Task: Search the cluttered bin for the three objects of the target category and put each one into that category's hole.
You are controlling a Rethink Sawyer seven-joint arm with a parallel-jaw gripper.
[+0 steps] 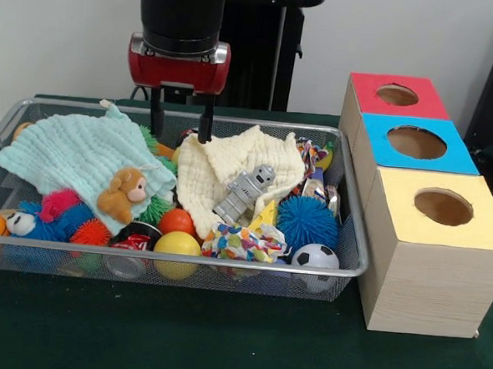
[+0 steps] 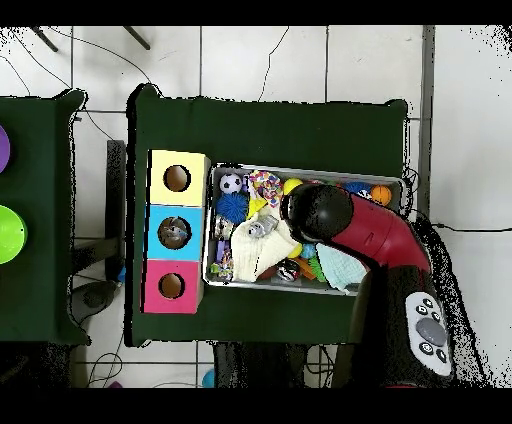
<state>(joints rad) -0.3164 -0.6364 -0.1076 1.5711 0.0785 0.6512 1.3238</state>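
Currently gripper (image 1: 181,116) hangs over the middle of the bin (image 1: 352,266), jaws apart and holding nothing, well above the pile by the cream cloth's left edge. Risk: closing here would catch air instead of a toy; grey robot figure (image 1: 244,193) on the cloth could tumble

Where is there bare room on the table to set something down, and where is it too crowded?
Free: the green tabletop in front of the bin, and a strip behind it in the overhead view. Crowded: inside the bin, balls, cloths and toys cover the mesh, and the open pincer hangs over its middle. The boxes stand close against the bin's side.
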